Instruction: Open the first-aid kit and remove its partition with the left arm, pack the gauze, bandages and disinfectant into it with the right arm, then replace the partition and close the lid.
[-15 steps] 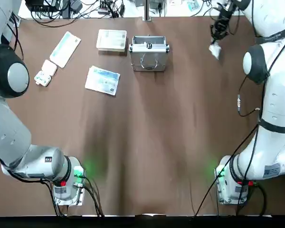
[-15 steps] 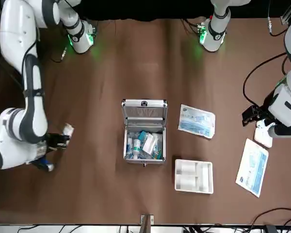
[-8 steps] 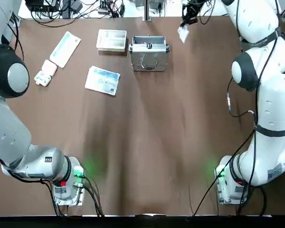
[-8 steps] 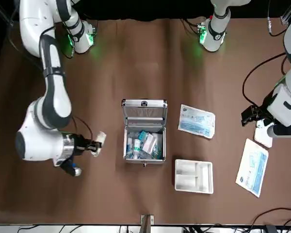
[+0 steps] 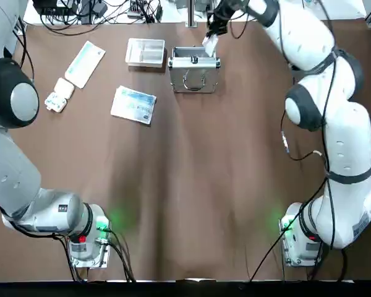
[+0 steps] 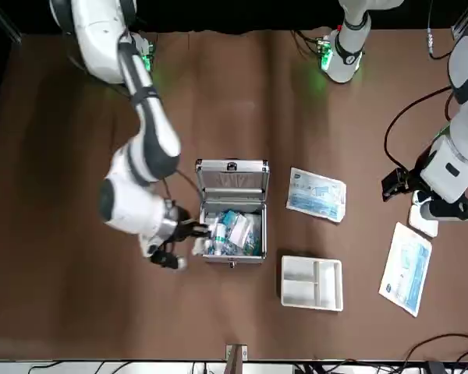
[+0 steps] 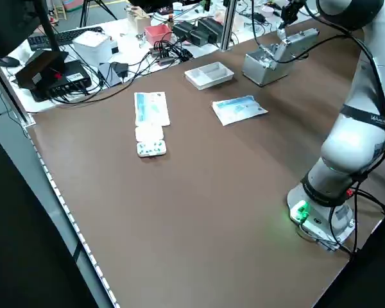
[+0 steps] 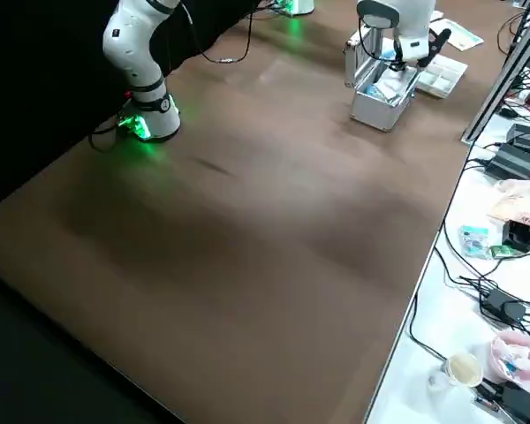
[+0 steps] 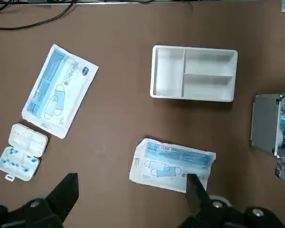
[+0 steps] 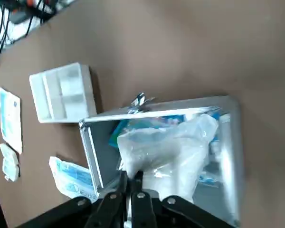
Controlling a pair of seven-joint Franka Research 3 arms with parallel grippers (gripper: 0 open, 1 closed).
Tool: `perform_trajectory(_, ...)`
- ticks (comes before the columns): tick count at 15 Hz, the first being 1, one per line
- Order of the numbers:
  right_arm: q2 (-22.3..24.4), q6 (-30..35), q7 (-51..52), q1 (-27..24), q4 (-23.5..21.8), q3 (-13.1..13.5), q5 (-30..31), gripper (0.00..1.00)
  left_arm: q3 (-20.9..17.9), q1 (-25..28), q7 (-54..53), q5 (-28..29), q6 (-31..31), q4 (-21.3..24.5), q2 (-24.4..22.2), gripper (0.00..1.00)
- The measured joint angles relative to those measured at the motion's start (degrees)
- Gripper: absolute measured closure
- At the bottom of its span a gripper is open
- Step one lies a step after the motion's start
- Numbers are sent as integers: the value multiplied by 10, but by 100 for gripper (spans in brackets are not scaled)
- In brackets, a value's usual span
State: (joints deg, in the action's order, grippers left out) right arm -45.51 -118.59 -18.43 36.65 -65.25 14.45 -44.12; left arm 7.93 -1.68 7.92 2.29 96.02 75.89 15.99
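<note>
Brown desk (image 5: 191, 185) carries the arms' bases at its near edge, with a long bare stretch beyond them. Farther out, on the left half, a white-blue printed packet (image 5: 133, 104) lies flat, then a small pill box (image 5: 59, 95) and a second packet (image 5: 85, 63). The left gripper (image 9: 128, 209) hangs above these, fingers spread, holding nothing. At the far edge stands the open case (image 6: 232, 230), lid (image 6: 232, 178) raised, packets already inside. The partition (image 5: 145, 52) sits just beside the case on the desk. The right gripper (image 10: 132, 183) hangs over the case rim, pinching a clear plastic packet (image 10: 168, 147). Cables crowd the bench behind (image 5: 105, 9).
</note>
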Motion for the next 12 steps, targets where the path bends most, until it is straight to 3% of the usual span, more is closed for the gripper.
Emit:
perform_trajectory(3,-29,-39,-1,39,-4,0,0,95,0,0,0,0,0,0,0,0)
perform_trajectory(7,-68,-61,5,54,-5,0,0,95,1,0,-1,0,0,0,0,0)
perform_trajectory(12,-73,-63,9,57,-4,0,0,90,2,-13,-10,0,0,2,7,0)
